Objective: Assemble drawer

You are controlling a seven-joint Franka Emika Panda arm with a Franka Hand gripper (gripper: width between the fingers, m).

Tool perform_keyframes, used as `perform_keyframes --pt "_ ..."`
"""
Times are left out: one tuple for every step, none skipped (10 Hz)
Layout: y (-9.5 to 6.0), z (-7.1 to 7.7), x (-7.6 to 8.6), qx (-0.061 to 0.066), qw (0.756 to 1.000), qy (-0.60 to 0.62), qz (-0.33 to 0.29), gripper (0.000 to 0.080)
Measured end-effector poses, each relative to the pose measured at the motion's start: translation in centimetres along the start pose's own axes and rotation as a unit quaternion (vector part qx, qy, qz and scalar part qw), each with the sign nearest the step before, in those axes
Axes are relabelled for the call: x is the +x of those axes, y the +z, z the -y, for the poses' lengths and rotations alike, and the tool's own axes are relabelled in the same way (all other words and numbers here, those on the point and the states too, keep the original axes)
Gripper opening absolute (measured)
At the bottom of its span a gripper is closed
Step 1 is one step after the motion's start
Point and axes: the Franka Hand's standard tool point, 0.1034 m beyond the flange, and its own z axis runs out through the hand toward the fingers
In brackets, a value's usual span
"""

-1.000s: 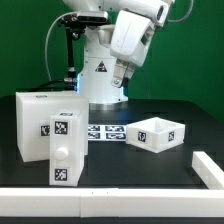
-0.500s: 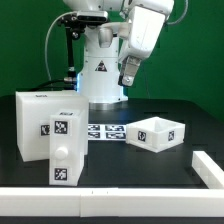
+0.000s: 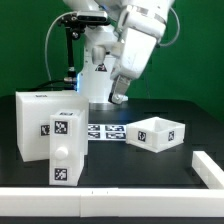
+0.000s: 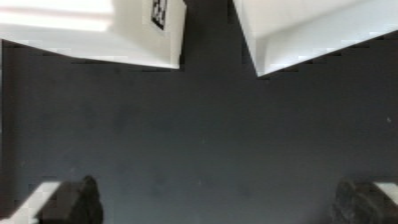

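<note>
Your gripper [image 3: 119, 97] hangs with fingers spread wide, holding nothing. Well below it sit the drawer's box casing [image 3: 38, 125], 1 knobbed tray [image 3: 66, 150] touching that casing, and 1 open tray [image 3: 158, 133] apart from both.

We see three white plastic pieces standing apart, not yet joined. The casing [image 3: 30, 112], the largest box, stands on the exterior view's left with a black-and-white tag on its near face. Just before it the knobbed tray [image 3: 68, 150] stands on end, its knob facing us between two tags. Well apart, on the exterior view's right, the open tray [image 3: 148, 138] sits upright, hollow side up, with a tag on its wall. The wrist view gives us a tagged piece [image 4: 98, 30] and a plain piece [image 4: 320, 35]; we cannot tell which is which.
</note>
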Motion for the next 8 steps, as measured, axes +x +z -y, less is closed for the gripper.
perform_keyframes --pt "-0.2 0.1 0.2 0.010 1.000 0.010 0.020 0.0649" --pt "-0.3 0.5 0.3 0.015 0.998 0.013 0.058 0.0649" --pt "-0.3 0.8 0.7 0.020 0.996 0.006 0.089 0.0649" --pt "-0.3 1.0 1.0 0.022 0.994 0.000 0.109 0.0649" --pt "0.1 1.2 0.7 0.027 0.989 -0.012 0.148 0.0649" --pt "1.4 1.1 0.2 0.030 0.984 -0.033 0.175 0.0649" --pt "2.4 0.8 -0.3 0.035 0.980 -0.043 0.189 0.0649" --pt "2.9 1.0 -0.7 0.043 0.975 -0.041 0.212 0.0649"
